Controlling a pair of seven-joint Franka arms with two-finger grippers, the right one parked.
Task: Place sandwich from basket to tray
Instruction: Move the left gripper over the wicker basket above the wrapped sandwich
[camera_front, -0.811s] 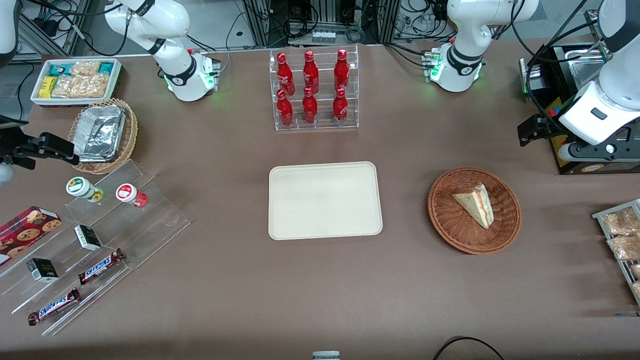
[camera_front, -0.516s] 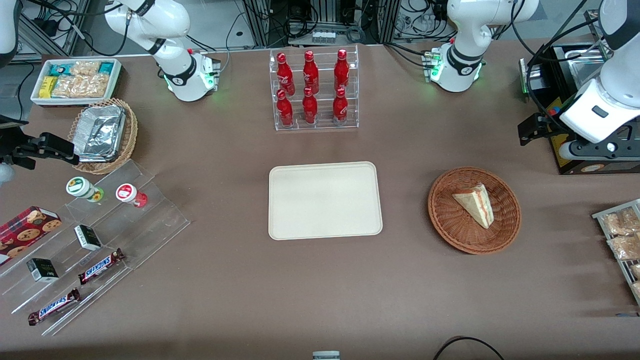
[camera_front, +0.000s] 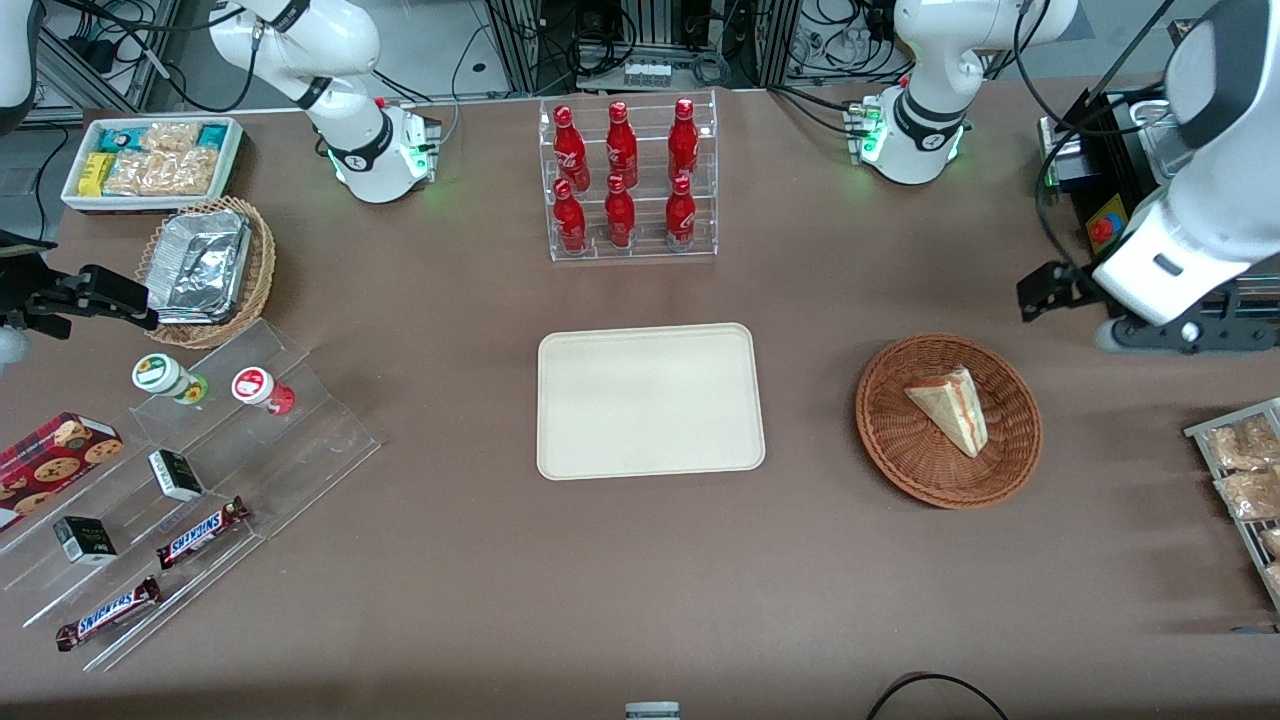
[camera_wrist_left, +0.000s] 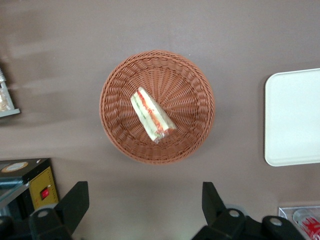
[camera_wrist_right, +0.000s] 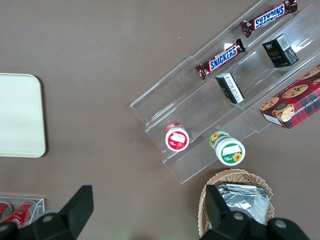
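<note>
Stage: you are at the very start; judging by how things lie, 0 of the task's steps are finished.
Sandwich (camera_front: 948, 408): it lies on its side in the basket (camera_front: 900, 455), roughly at the centre, its striped filling edge plain to see from the left wrist camera (camera_wrist_left: 151, 115).
Basket: it sits on the table (camera_front: 640, 590), toward the working arm's end, well apart from the tray.
Tray (camera_front: 650, 400): bare, with nothing on it; it lies near the middle of the table, nearer the front camera than the rack of red bottles (camera_front: 625, 180).
Gripper (camera_wrist_left: 141, 210): its 2 fingers are spread wide and hold nothing; it hangs high above the table, beside the basket and farther from the front camera than it, not over the sandwich.
Done: as far as you can see, only the approach toward the basket.
Left: you need to bring the gripper over the basket, lower it, close on the sandwich, lift it clear of the rim, carry it to the tray and set it down.
Watch: the bread looks soft, so a gentle squeeze is likely wise.
</note>
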